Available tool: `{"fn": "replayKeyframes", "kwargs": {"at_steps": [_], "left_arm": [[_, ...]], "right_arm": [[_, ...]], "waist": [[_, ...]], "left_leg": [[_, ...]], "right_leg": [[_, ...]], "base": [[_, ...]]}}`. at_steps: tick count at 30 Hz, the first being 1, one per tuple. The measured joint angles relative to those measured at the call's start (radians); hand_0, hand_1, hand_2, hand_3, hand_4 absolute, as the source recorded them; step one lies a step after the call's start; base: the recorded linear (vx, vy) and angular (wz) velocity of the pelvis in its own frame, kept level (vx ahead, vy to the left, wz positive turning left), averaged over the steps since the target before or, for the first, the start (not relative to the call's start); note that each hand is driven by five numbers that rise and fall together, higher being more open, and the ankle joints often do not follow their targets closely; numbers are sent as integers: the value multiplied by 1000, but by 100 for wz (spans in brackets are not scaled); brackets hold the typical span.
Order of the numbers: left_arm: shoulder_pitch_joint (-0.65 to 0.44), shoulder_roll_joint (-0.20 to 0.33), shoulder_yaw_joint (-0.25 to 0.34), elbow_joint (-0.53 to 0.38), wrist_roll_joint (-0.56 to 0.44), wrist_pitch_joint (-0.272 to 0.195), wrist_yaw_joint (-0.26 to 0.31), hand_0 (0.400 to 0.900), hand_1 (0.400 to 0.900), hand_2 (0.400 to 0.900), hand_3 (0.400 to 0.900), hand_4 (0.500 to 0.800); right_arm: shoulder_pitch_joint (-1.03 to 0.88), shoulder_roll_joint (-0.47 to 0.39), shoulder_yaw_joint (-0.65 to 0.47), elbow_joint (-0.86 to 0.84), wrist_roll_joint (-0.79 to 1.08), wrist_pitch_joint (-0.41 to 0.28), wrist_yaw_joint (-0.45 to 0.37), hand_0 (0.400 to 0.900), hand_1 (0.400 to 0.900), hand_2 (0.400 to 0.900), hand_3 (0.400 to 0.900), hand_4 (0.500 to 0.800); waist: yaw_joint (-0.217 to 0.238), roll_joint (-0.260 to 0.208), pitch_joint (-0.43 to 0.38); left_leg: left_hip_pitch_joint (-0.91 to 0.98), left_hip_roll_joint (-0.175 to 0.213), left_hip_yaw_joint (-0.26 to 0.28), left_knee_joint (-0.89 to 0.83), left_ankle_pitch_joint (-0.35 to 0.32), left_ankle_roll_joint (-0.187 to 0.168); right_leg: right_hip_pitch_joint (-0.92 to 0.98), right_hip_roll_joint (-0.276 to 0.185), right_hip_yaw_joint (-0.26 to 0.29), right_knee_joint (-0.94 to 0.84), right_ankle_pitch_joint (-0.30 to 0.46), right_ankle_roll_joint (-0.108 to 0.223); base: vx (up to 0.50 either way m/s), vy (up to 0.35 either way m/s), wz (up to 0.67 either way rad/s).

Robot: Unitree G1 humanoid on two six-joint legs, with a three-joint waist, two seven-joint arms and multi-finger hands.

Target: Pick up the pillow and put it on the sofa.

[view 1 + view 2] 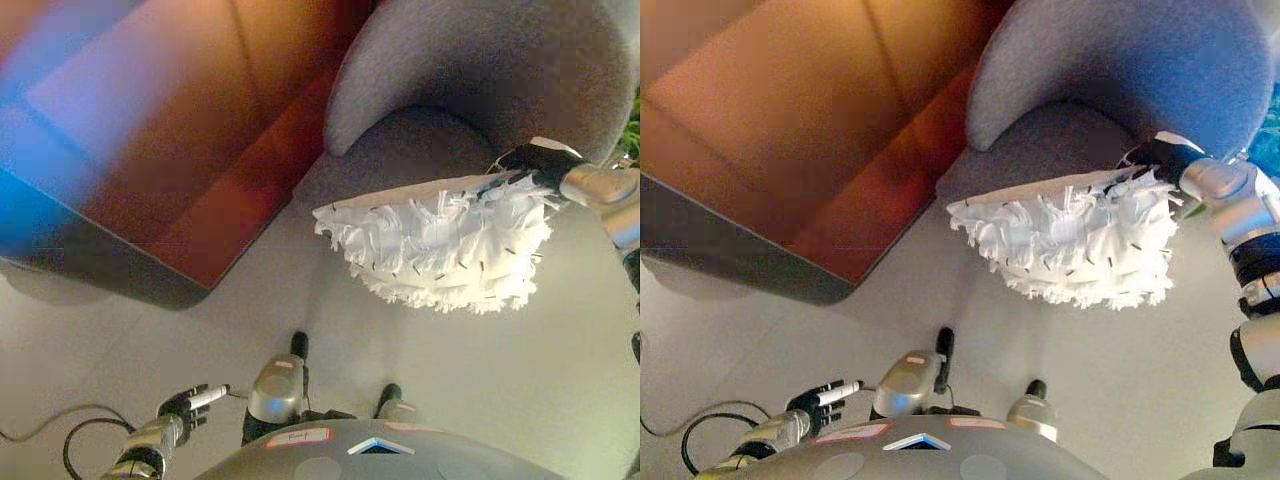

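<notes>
A white shaggy pillow (440, 245) hangs in the air in front of the grey sofa chair (480, 80), its upper edge level with the front of the seat. My right hand (535, 162) grips the pillow's upper right corner, fingers curled on the cloth. The pillow (1070, 245) tilts so its fringed face points up toward me. My left hand (190, 403) stays low at the bottom left, away from the pillow, with its fingers loosely straight and holding nothing.
A large orange-brown sofa (200, 130) with a dark base fills the upper left. The grey chair's curved backrest (1120, 60) rises behind its seat (1040, 140). Pale floor (400, 340) lies below the pillow.
</notes>
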Motion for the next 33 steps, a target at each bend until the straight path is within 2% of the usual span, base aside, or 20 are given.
{"fn": "replayKeyframes", "kwargs": {"at_steps": [2,3,5,6,9,10,12,13,14,16,18,20,22,26,27,33], "left_arm": [[-32,-5,-5,-1,0,-3,4,900,900,900,900,800],[-42,-6,-12,1,0,-4,5,900,900,900,900,800],[-46,-4,-22,-2,-1,-6,7,900,900,900,900,800],[-55,7,-33,7,-2,-6,12,900,900,900,900,800],[-81,28,-63,23,-3,-2,37,900,900,900,900,800],[-102,28,-65,38,-3,2,47,900,900,900,900,800],[-144,27,-82,51,-5,20,62,900,900,900,900,800],[-154,25,-83,63,-15,31,67,900,900,900,900,800],[-157,25,-83,66,-22,39,74,900,900,900,900,800],[-148,25,-83,73,-35,39,90,900,900,900,900,800],[-131,21,-79,85,-35,36,96,900,900,900,900,800],[-99,-9,-58,105,-34,31,104,900,900,900,900,800],[-72,-16,-57,120,-34,35,104,900,900,900,900,800],[-42,-26,-53,144,-35,35,107,900,900,900,900,800],[-40,-27,-53,147,-35,35,109,900,900,900,900,800],[-60,-28,-36,143,-35,35,124,900,900,900,900,800]], "right_arm": [[-5,33,-23,16,0,2,-3,400,400,400,400,500],[-4,42,-23,10,0,3,0,400,400,400,400,500],[10,64,-23,3,-3,6,19,400,400,400,400,500],[26,91,-22,7,-6,7,26,400,400,400,400,500],[29,107,-21,9,-6,4,40,400,400,400,400,500],[26,106,-24,21,-6,-1,41,400,400,400,400,500],[26,106,-30,59,-5,-7,41,400,400,400,400,500],[29,104,-30,78,-5,-2,42,400,400,400,400,500],[35,103,-30,96,-6,4,43,400,400,400,400,500],[34,100,-32,138,-4,7,44,400,400,400,400,500],[32,97,-37,198,-2,2,44,400,400,400,400,500],[24,92,-39,275,-5,-1,45,400,400,400,400,500],[22,75,-39,301,-7,3,47,400,400,400,400,500],[-8,46,-39,352,-26,11,54,400,400,400,400,500],[-19,46,-39,354,-28,20,46,900,900,900,900,800],[-65,46,-41,355,-34,93,-9,900,900,900,900,800]], "waist": [[16,-2,-5],[11,0,-4],[-19,11,-8],[-58,16,-5],[-105,7,-16],[-123,6,-17],[-174,12,-14],[-189,15,-13],[-196,10,-15],[-197,-13,-30],[-174,-36,-49],[-153,-4,-68],[-140,9,-76],[-121,16,-80],[-117,16,-80],[-92,16,-80]], "left_leg": [[-4,-12,-4,12,-44,19],[10,-12,-6,-4,-43,22],[61,-8,-13,-60,-20,42],[140,-10,-50,-131,12,64],[196,-14,-76,-208,32,65],[199,-14,-100,-226,48,74],[200,-15,-171,-240,54,77],[202,-17,-194,-246,59,67],[220,-23,-211,-257,65,58],[230,-41,-210,-261,48,41],[247,-56,-202,-261,27,13],[242,-13,-175,-259,6,-13],[237,16,-143,-253,-5,-31],[225,44,-105,-248,-9,-45],[225,43,-105,-248,-9,-45],[215,36,-107,-241,-7,-44]], "right_leg": [[-6,-6,7,42,4,21],[-29,-11,10,94,6,21],[-102,-26,26,284,5,22],[-147,-33,50,439,-3,32],[-184,-6,29,394,-11,35],[-192,23,20,315,-8,35],[-206,86,73,147,-3,32],[-215,99,95,114,6,20],[-215,100,86,73,21,4],[-194,96,74,11,61,3],[-159,104,82,-52,196,-97],[-137,141,70,-76,189,-123],[-139,173,59,-75,177,-142],[-144,197,51,-75,170,-151],[-143,197,50,-75,167,-155],[-139,188,41,-75,161,-150]], "base": [[410,178,12],[473,131,36],[519,12,62],[399,-74,55],[376,-229,83],[317,-225,100],[235,-198,37],[181,-230,6],[180,-240,9],[213,-189,12],[221,-150,12],[174,-132,9],[144,-126,4],[126,-108,9],[96,-92,10],[69,-88,6]]}}
